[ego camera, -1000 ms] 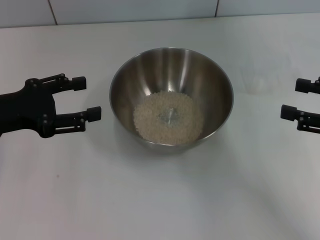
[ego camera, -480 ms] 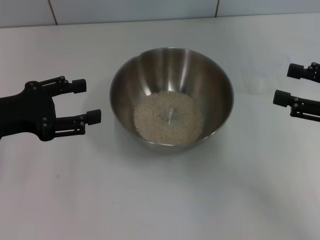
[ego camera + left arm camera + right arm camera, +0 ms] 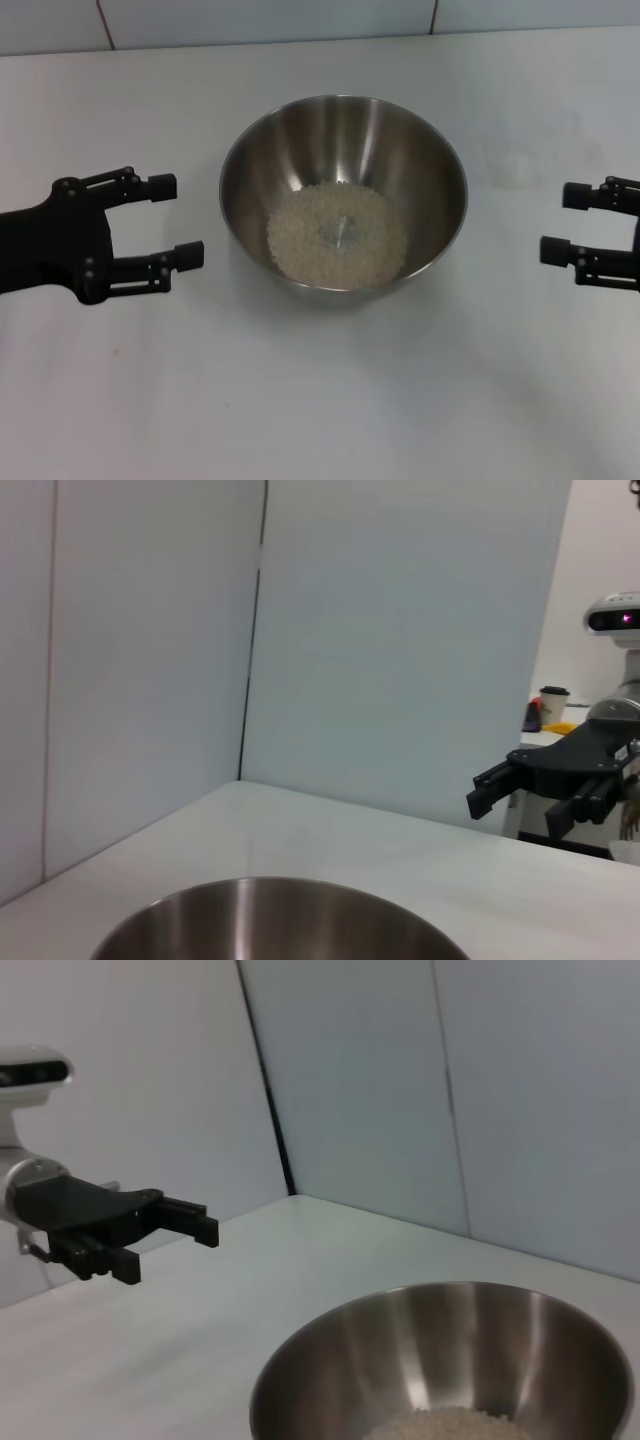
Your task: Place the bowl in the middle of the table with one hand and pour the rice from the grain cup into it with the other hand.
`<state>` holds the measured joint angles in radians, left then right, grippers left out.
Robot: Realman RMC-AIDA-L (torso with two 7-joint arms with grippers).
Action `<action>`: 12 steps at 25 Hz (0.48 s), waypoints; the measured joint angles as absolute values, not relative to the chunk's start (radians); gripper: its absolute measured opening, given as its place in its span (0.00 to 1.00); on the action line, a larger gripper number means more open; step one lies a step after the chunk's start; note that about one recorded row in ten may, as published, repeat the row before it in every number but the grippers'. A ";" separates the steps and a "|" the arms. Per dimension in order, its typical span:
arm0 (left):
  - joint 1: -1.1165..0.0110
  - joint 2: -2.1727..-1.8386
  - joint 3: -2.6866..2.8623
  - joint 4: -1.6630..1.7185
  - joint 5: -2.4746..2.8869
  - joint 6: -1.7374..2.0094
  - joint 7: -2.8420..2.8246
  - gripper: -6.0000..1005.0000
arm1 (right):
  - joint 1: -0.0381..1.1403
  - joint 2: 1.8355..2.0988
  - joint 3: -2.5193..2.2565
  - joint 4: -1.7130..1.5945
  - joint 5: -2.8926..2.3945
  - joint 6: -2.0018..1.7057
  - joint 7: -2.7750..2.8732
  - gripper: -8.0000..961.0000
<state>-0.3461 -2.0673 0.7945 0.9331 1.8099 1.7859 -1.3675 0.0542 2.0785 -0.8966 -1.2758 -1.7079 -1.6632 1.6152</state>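
The steel bowl [image 3: 343, 140] stands in the middle of the white table [image 3: 320, 400], with a pale heap of rice [image 3: 338, 235] in its bottom. My left gripper [image 3: 176, 220] hovers open just left of the bowl, holding nothing. Right of the bowl, my right gripper [image 3: 563, 222] is open and empty too. The grain cup [image 3: 510, 160] does not show on the table. The left wrist view shows the bowl rim [image 3: 280, 900] and the right gripper [image 3: 478, 792] beyond it. In the right wrist view are the bowl [image 3: 450, 1350], rice [image 3: 440, 1425] and left gripper [image 3: 172, 1252].
A tiled wall [image 3: 300, 20] runs along the table's far edge. Pale panels [image 3: 400, 630] enclose the table's far side in the wrist views.
The right gripper shifted toward the back of the table, then came down nearer the front, a little closer to the bowl. The left gripper barely shifted.
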 joint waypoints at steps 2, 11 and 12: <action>-0.345 -2.068 0.795 0.920 1.807 1.794 -1.363 0.83 | 0.046 2.079 -0.880 -1.275 -1.708 -1.679 1.610 0.81; -0.344 -2.069 0.802 0.851 1.785 1.817 -1.307 0.83 | 0.035 2.084 -0.806 -1.238 -1.673 -1.798 1.507 0.81; -0.342 -2.068 0.802 0.848 1.784 1.817 -1.303 0.83 | 0.035 2.084 -0.806 -1.238 -1.673 -1.798 1.507 0.81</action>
<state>-0.3425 -2.0684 0.8019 0.8482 1.7844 1.8170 -1.3031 0.0349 2.0836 -0.8063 -1.2378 -1.6728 -1.7975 1.5066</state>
